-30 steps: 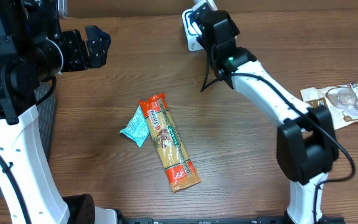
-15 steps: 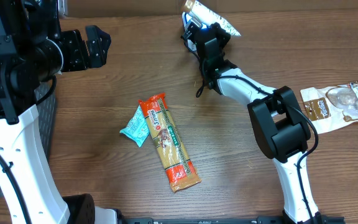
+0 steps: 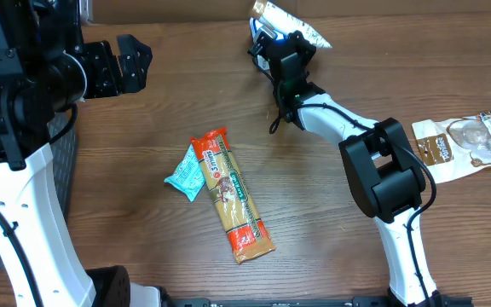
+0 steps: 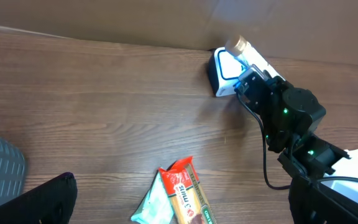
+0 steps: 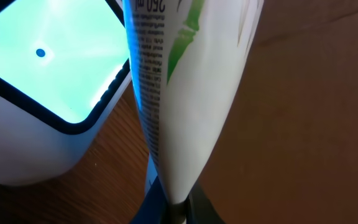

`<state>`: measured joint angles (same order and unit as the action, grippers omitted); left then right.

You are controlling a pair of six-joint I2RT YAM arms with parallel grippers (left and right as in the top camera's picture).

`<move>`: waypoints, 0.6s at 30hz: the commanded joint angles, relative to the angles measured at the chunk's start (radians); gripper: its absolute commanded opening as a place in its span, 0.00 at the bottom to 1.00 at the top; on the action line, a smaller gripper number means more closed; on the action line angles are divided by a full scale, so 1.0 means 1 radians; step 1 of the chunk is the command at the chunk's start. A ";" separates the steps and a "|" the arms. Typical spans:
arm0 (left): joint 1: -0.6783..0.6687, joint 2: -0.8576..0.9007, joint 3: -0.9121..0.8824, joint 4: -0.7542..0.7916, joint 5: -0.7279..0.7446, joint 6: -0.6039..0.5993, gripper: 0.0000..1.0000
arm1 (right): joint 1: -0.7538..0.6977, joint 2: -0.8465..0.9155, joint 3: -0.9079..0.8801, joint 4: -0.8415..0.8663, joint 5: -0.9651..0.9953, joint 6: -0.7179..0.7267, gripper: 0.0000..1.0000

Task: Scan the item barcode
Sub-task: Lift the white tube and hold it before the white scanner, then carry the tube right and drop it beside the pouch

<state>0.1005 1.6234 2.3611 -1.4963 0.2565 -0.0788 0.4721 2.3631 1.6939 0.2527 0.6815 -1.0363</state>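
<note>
At far table edge, right gripper [image 5: 178,210] clamped shut on white packet [image 5: 185,81], printed face beside lit scanner [image 5: 48,56] (window glowing). I judge scan underway, unconfirmed. Pasta pack [image 3: 233,200], blue sachet [image 3: 186,175] waiting mid-table. Left gripper [image 3: 136,58] wide open, empty.

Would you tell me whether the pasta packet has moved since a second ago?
No: the pasta packet lies unmoved beside the blue sachet on the table.
</note>
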 commanded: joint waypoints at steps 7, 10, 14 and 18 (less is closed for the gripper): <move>0.010 0.008 0.015 0.001 -0.005 0.004 1.00 | 0.011 -0.098 0.022 -0.025 0.144 0.179 0.04; 0.010 0.008 0.015 0.001 -0.005 0.003 0.99 | 0.015 -0.212 0.022 -0.184 0.105 0.308 0.04; 0.010 0.008 0.015 0.001 -0.005 0.004 1.00 | 0.011 -0.407 0.022 -0.457 -0.046 0.580 0.04; 0.010 0.008 0.015 0.001 -0.005 0.003 0.99 | -0.053 -0.639 0.022 -0.758 -0.362 0.989 0.04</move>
<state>0.1005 1.6234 2.3611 -1.4967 0.2569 -0.0788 0.4713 1.9827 1.6875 -0.4404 0.5503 -0.4591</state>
